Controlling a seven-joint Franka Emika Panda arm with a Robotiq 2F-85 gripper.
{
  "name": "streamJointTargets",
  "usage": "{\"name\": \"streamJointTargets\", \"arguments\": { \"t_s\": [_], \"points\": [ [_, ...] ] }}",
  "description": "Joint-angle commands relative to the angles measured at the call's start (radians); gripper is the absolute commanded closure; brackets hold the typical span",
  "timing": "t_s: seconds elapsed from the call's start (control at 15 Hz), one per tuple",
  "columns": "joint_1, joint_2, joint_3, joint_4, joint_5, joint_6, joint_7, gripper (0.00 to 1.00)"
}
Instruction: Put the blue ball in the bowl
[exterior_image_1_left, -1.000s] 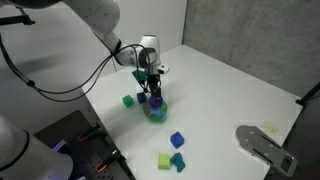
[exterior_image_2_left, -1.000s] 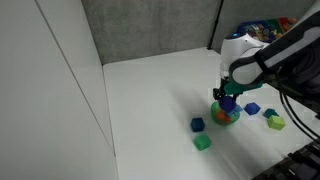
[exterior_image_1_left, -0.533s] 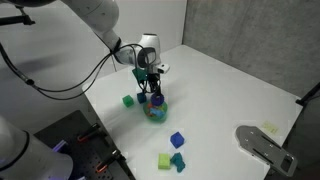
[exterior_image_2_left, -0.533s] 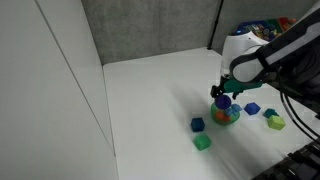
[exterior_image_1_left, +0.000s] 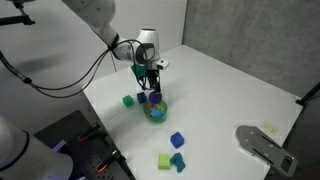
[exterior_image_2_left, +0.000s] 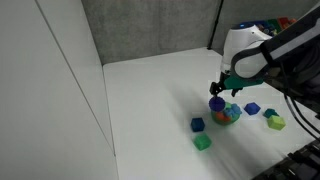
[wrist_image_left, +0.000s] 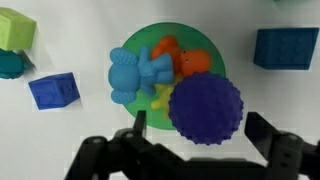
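The gripper (wrist_image_left: 197, 120) is seen at 6 o'clock in the wrist view, its jaws spread wide. The blue ball (wrist_image_left: 205, 110) lies between them. A clear gap is shown between the ball and the left finger (wrist_image_left: 140, 125). The right finger (wrist_image_left: 256, 130) stands just beside the ball, and contact there cannot be made out. Nothing is seen to be clamped.

The ball, dark purplish blue and covered in small bumps, is found over the 4 o'clock part of the bowl (wrist_image_left: 135, 42), overlapping its rim. Whether it rests on the bowl's contents or hangs above them cannot be told. In an exterior view the gripper (exterior_image_2_left: 221, 90) is held above the bowl (exterior_image_2_left: 231, 114), with the ball (exterior_image_2_left: 217, 103) at the bowl's 10 o'clock edge.

Inside the green bowl, a light-blue toy figure (wrist_image_left: 138, 75) is laid toward 9 o'clock, an orange piece (wrist_image_left: 190, 62) toward 1 o'clock, and a yellow piece (wrist_image_left: 160, 95) near the middle.

On the white table (wrist_image_left: 80, 125), a blue cube (wrist_image_left: 285, 47) is placed at 2 o'clock from the bowl and apart from it. A second blue cube (wrist_image_left: 53, 90) is set at 9 o'clock. A light-green block (wrist_image_left: 15, 28) is seen at 10 o'clock, with a teal piece (wrist_image_left: 8, 63) just beneath it.
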Motion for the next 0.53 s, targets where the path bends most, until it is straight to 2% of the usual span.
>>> {"name": "streamJointTargets", "arguments": {
  "t_s": [0.0,0.47],
  "points": [
    [-0.021,-0.048,0.024,-0.032,0.036,-0.005,-0.044,0.00],
    [-0.049,-0.133,0.076,-0.009,0.151,-0.096,-0.173,0.00]
  ]
}}
